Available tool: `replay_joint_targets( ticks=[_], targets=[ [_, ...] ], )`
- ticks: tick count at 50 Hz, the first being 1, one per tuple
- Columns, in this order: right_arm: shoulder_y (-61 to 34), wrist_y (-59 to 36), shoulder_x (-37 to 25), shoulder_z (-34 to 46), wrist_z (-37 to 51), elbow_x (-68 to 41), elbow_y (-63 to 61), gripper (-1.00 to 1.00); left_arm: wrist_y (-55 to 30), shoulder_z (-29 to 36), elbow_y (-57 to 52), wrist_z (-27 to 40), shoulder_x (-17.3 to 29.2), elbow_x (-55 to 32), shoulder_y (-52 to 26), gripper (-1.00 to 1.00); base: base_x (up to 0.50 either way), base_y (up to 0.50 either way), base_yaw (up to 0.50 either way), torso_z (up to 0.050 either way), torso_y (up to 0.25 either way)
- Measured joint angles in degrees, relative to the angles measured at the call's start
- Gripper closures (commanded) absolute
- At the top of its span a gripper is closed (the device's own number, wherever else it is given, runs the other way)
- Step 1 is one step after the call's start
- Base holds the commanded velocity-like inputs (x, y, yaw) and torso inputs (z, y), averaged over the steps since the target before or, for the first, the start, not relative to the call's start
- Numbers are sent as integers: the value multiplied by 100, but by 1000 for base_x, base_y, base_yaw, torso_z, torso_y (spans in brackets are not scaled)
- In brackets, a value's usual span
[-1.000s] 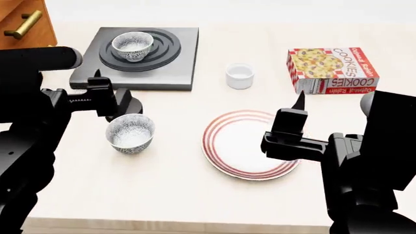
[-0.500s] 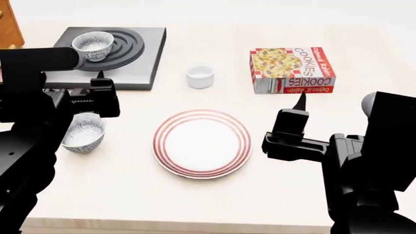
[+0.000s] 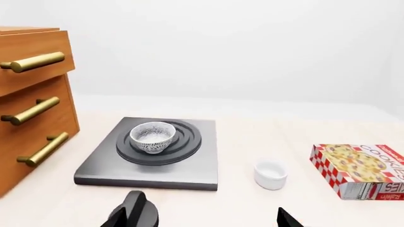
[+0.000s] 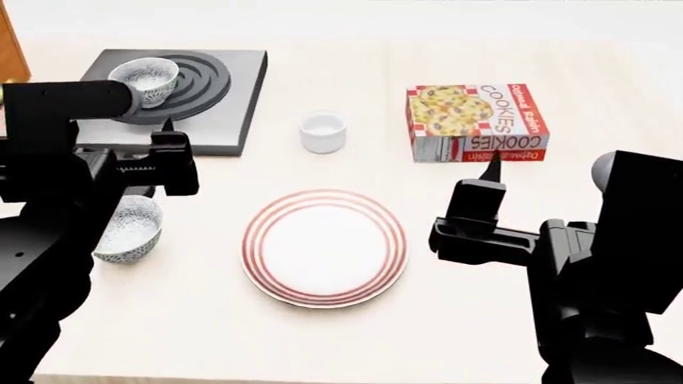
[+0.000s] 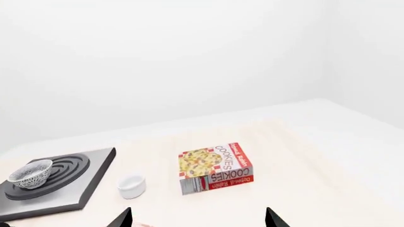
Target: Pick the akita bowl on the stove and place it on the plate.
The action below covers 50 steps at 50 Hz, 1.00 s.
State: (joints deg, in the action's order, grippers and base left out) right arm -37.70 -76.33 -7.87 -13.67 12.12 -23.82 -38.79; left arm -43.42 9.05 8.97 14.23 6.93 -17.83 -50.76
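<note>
Akita bowl point(image 4: 143, 80) sits upright on the raised black burner rings of the stove point(image 4: 219, 120), which lies at the far left corner of the pale table point(image 4: 449, 336); the bowl rests toward the left side of the rings and nothing touches it. In the left wrist view the same bowl point(image 3: 152, 137) stands centred on the burner with the stove slab point(image 3: 189, 165) under it, and a wooden drawer cabinet point(image 3: 31, 104) with brass bar handles stands just beside the stove. The plate point(image 4: 323, 247), white with thin red rings at its rim, lies flat near the middle of the table toward the near edge, bare. A second speckled bowl point(image 4: 128, 230) stands near the left edge, between the stove and the near edge, partly behind the left arm. A small plain white cup point(image 4: 322, 132) stands just right of the stove, and a cookie box point(image 4: 476, 122) lies further right toward the far edge. The left gripper point(image 3: 208, 220) hangs above the table in front of the stove, its two fingertips spread wide and holding nothing. The right gripper point(image 5: 197, 218) hovers right of the plate, its fingertips likewise well apart and empty.
</note>
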Motion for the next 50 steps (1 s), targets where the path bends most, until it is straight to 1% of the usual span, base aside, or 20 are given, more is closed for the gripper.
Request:
replay_joint_targets(
  ticks=[7, 50],
  targets=[
    [-1, 2, -12, 6, 22, -36, 9, -100, -144, 20, -55, 29, 38, -49, -60, -100, 254, 0, 0, 0, 0],
    [9, 24, -76, 6, 171, -247, 36, -100, 40, 237, 5, 54, 138, -137, -44, -100, 253, 0, 0, 0, 0]
  ],
)
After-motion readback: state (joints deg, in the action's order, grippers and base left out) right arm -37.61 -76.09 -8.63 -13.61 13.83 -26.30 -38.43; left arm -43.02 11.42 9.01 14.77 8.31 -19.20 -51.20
